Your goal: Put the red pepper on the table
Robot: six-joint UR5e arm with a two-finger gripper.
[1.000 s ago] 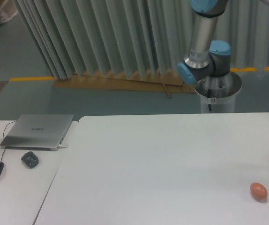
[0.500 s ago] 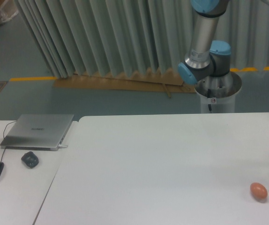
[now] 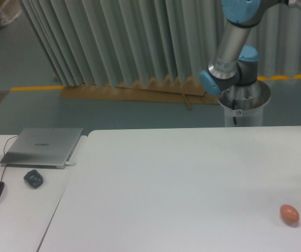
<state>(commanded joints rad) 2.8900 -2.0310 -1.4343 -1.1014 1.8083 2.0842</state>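
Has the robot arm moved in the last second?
Yes. The arm's upper tube has tilted to the right at the top, judged against the curtain folds behind it; its base stays put.

The robot arm [image 3: 233, 44] is a silver-grey metal tube with pale blue caps on its rounded joints. It rises from a wide, shiny cylindrical base [image 3: 243, 107] that carries a small round red-and-white sticker on the front, with a thin dark cable hanging just below it.

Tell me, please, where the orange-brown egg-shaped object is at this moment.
The egg-shaped object lies on the large white table, near its front right corner in the camera view, far from the laptop on the smaller desk at left.
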